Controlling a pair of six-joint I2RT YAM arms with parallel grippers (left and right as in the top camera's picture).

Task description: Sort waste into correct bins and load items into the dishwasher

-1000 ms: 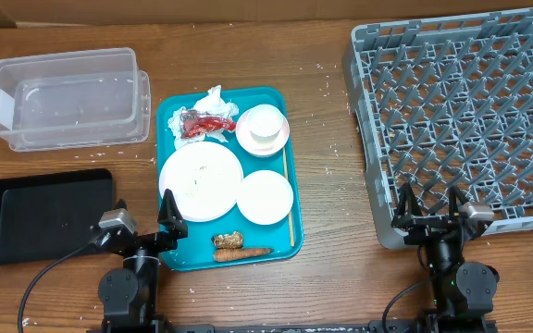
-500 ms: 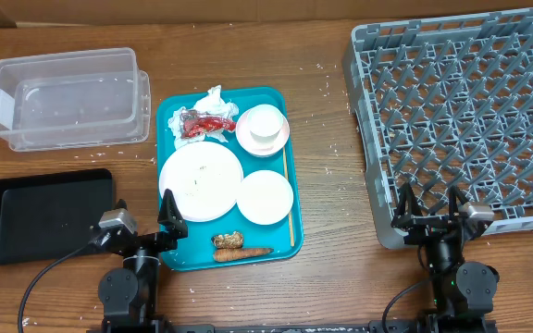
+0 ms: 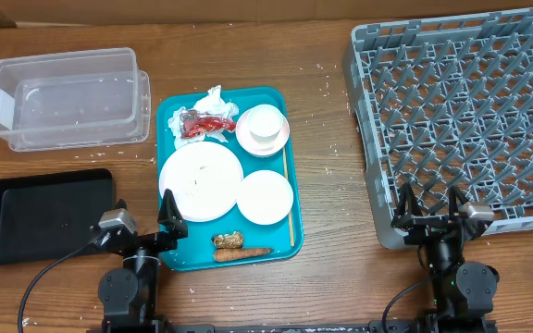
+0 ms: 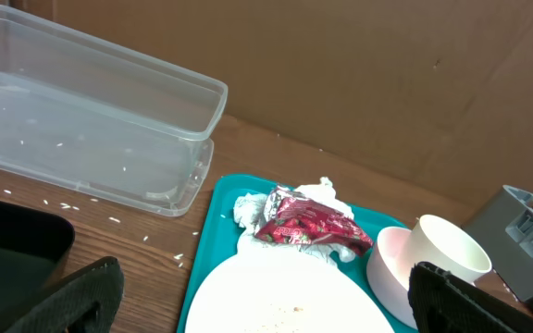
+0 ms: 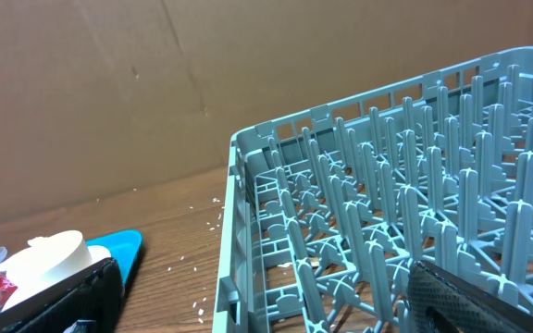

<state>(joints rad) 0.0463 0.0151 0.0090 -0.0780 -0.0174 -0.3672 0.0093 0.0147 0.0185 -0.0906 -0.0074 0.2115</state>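
On the teal tray (image 3: 280,102) lie a crumpled white tissue (image 3: 208,98), a red wrapper (image 3: 202,124), a large white plate (image 3: 201,179), a smaller plate (image 3: 265,197), a white cup (image 3: 263,125) in a pink bowl, a brown lump (image 3: 229,240) and a carrot-like stick (image 3: 242,252). The clear tub (image 3: 68,98) and black tray (image 3: 49,214) sit to the left. The grey rack (image 3: 461,120) is at the right. My left gripper (image 3: 142,218) is open and empty at the tray's front left corner. My right gripper (image 3: 429,210) is open and empty at the rack's front edge.
A thin wooden stick (image 3: 287,199) lies along the teal tray's right side. Loose rice grains (image 3: 333,148) are scattered on the wooden table between tray and rack. A cardboard wall (image 4: 359,65) stands behind the table. The wrapper also shows in the left wrist view (image 4: 309,222).
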